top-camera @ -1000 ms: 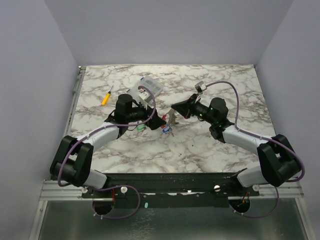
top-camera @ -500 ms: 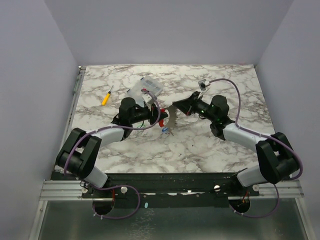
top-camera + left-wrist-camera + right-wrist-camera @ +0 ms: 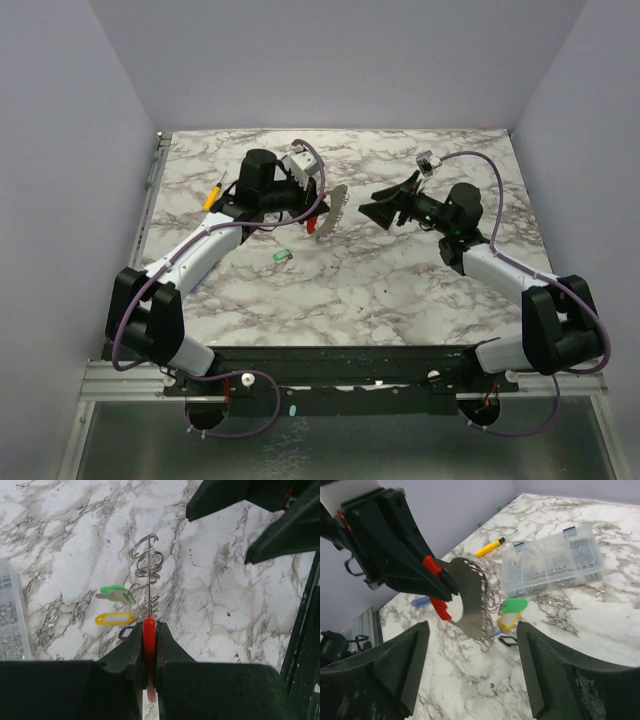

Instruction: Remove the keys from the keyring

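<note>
**A:** Several tags dangle from the keyring (image 3: 147,560), which is held above the worktop (image 3: 225,605): black tag, blue tag, yellow tag (image 3: 115,618).

**B:** Held how?

**A:** Left hand (image 3: 149,630) clenched on its red fob (image 3: 149,645). Right hand (image 3: 375,212) splayed, near but apart. Green piece (image 3: 281,256) on the worktop, possibly a key.

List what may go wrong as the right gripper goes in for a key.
1. The left gripper pinches only the thin red fob; a tug on the keyring may twist it loose.
2. The black tag and yellow tag hang close together, so the open right gripper may catch both, or the keyring.
3. The keyring seems held off the table; a freed key may drop and bounce away.
</note>
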`<state>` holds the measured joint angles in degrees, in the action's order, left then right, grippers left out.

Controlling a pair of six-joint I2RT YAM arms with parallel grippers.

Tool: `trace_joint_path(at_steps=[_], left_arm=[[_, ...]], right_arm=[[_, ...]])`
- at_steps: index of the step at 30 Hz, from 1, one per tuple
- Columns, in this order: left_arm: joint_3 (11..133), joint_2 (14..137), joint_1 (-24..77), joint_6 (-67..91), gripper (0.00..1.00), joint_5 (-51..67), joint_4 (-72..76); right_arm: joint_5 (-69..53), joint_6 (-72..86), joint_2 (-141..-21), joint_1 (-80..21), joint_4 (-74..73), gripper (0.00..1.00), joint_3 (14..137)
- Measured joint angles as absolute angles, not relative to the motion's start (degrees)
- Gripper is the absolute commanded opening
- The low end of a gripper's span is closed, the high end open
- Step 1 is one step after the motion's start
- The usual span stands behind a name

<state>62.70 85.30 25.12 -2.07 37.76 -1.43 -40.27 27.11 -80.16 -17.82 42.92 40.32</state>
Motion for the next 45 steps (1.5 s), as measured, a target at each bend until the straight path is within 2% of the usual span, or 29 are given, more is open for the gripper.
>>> trace_joint_path(at_steps=[4, 9, 17, 22, 36, 45], left_arm=[[68.5, 84.1, 25.3, -7.9, 0.0, 37.6, -12.6], [75.6, 84.5, 25.6, -14.8, 0.0, 38.6, -26.0], [81.4, 85.4, 25.8, -19.5, 0.0, 46.2, -36.9], [82.1, 85.5, 26.3, -19.4, 0.0, 51.1, -39.3], [82.1, 85.7, 27.0, -18.7, 0.0, 60.7, -40.1], [82.2, 86.2, 27.1, -17.8, 0.0, 62.7, -40.1]], right_arm=[[-44.6, 23.7, -78.6, -14.5, 41.8, 0.97, 40.3], [-49.6, 21.1, -76.4, -10.7, 42.5, 1.0, 39.6], [-64.2, 12.0, -74.9, -9.4, 47.0, 0.86, 33.4], [-66.9, 10.7, -74.8, -10.1, 53.0, 0.85, 27.9], [-68.5, 12.6, -77.7, -18.1, 66.5, 0.88, 27.5], [-68.5, 13.5, -80.6, -20.2, 70.4, 0.79, 26.3]])
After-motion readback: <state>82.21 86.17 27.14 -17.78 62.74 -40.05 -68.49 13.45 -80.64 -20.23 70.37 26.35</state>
